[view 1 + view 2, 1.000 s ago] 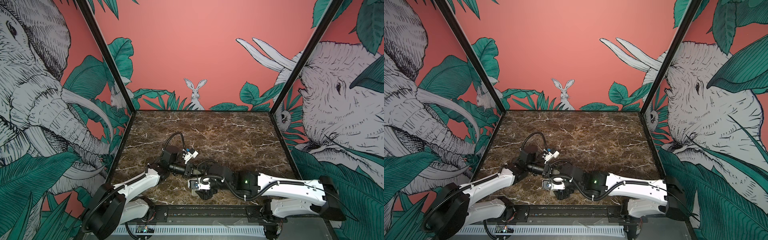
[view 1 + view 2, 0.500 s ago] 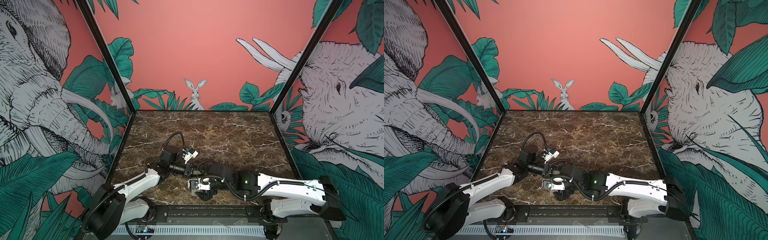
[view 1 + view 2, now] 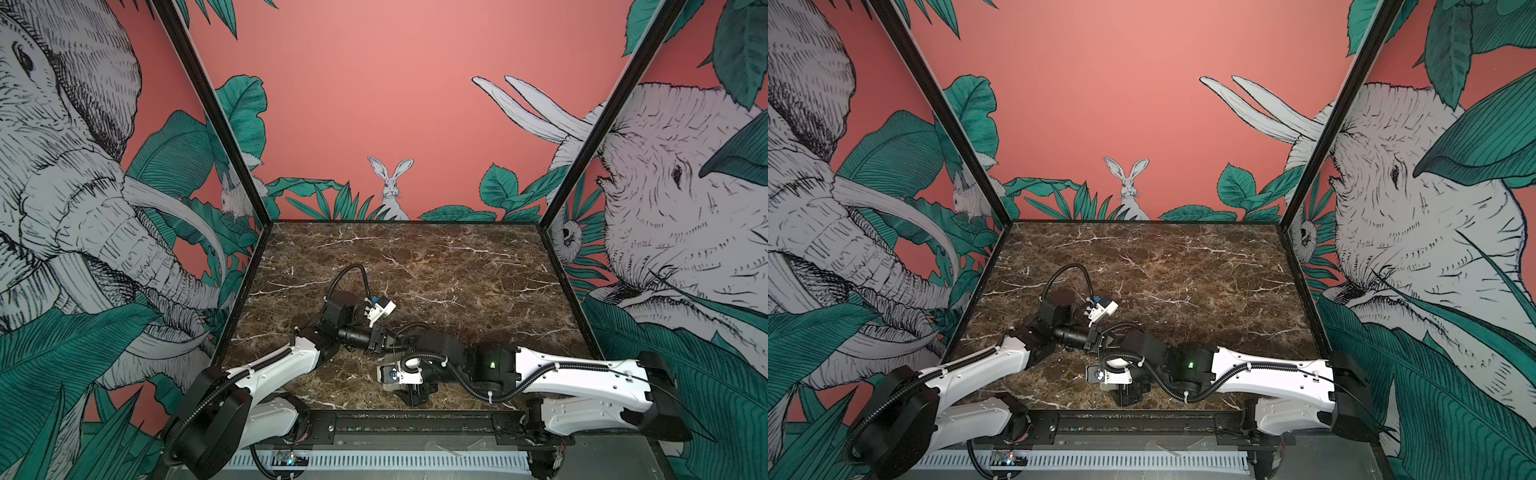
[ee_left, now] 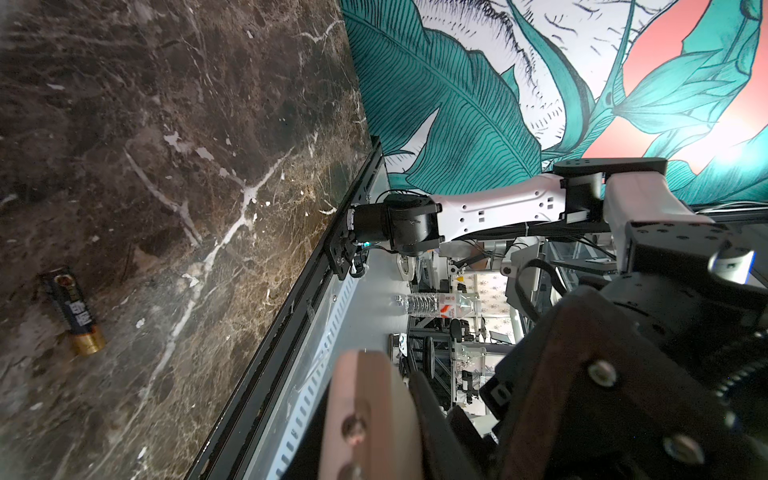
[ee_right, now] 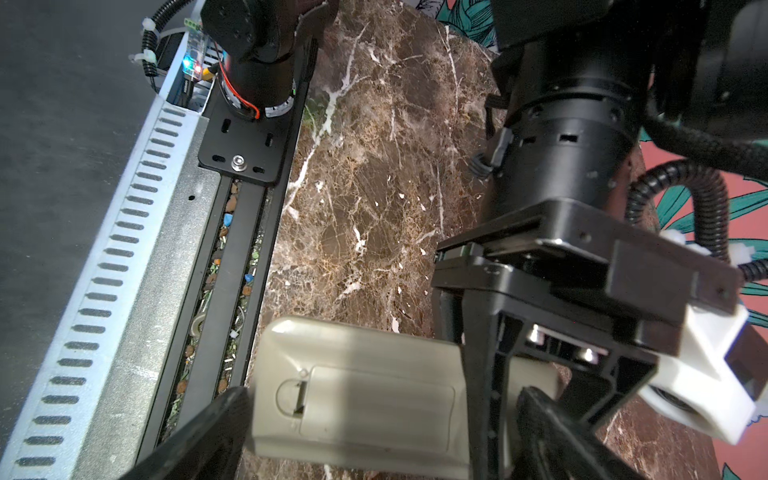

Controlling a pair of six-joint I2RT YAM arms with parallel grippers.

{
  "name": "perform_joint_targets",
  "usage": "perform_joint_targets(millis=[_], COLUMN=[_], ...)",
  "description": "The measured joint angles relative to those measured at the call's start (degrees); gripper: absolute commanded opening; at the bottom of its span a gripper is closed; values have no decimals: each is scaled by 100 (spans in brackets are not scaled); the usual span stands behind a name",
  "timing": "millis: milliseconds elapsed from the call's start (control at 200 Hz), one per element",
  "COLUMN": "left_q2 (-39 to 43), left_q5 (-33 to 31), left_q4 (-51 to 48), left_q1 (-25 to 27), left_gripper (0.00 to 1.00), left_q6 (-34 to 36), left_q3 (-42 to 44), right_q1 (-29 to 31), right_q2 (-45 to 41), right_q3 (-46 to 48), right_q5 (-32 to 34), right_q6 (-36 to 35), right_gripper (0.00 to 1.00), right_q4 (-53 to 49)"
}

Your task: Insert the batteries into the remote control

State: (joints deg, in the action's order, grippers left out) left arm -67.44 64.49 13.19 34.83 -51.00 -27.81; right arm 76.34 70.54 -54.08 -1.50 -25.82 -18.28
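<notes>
Status: early, nothing loaded. The slim remote control with the greyish-beige plastic back (image 5: 353, 345) is held back-up in the air by the left gripper, above the near middle of the brown marble tabletop (image 3: 415, 266), just beside the black front rail (image 5: 249, 249). Its rectangular battery cover with the half-round latch (image 5: 374, 399) is on and flush, so the bay isn't open yet. The right gripper (image 5: 378, 411) straddles the remote with jaws spread wide, one fingertip right at the remote's end. I see no clear clamp on it from that gripper. The left gripper (image 4: 411, 390) is partly closed, pads on the remote, and crosses over the remote's back next to the cover. One small black cylindrical battery with a gold end (image 4: 70, 311) lies loose on the marble, apart from the remote. Both top views hide it behind the arms, so I can't place it further. The second battery isn't visible anywhere. Left to do, by my read: pop the cover, seat both cells, refit the cover.
</notes>
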Motion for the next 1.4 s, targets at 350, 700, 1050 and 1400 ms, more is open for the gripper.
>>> perform_joint_targets(millis=[350, 700, 1050, 1400], left_q2=[0, -2, -7, -22], left_q5=[-4, -90, -162, -173], left_q4=[0, 2, 4, 42], left_q1=[0, 0, -11, -15], left_gripper=[0, 0, 0, 0], left_q6=[0, 7, 44, 48], left_q3=[0, 0, 0, 0], right_q1=[0, 7, 22, 22], right_q2=[-4, 33, 79, 81], right_q3=[0, 0, 0, 0], right_q5=[260, 345, 411, 450], right_q6=[-57, -168, -289, -315], right_gripper=[99, 100, 99, 99], right_q4=[168, 168, 170, 170])
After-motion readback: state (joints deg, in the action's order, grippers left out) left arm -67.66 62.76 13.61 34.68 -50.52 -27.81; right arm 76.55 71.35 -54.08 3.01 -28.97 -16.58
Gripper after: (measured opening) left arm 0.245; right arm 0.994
